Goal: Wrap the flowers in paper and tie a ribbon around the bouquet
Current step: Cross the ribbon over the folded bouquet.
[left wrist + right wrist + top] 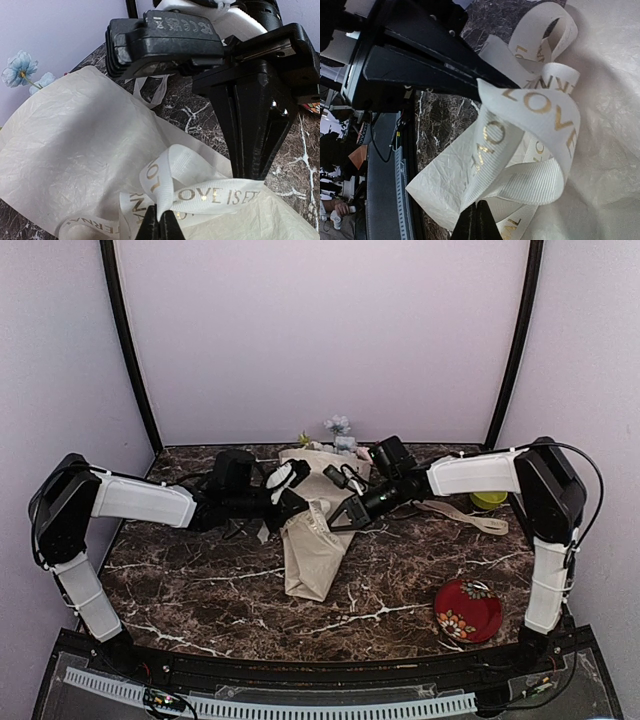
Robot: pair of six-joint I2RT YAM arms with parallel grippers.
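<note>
1. Left gripper (161, 226): the jaws are pressed together on the ribbon (215, 196). The strip rises straight out of the tips and curls into a small loop just above them. A printed length then runs off to the right of the jaws.
2. Right gripper (476, 224): the jaws are likewise closed, pinching a strand of the same ribbon. A larger loop stands directly ahead of these tips.
3. Note the working relation. The two jaw sets sit just beside each other, with the loops between them. Here the ribbon's long axis runs from one jaw set to the other, across the bouquet (312, 555) rather than along it. You should judge any tightening pull as outward along that axis, each arm drawing away from the other.
4. Beneath both jaw sets lies the paper (75, 150), crinkled, resting on the table (200, 115).
5. Beyond the left jaws, up and to their left, the flowers (20, 67) show past the paper's far edge.
6. In the top view, the free ribbon tail trails back past the right gripper's wrist, away from the left jaws. The right arm is the nearer one to it.
</note>
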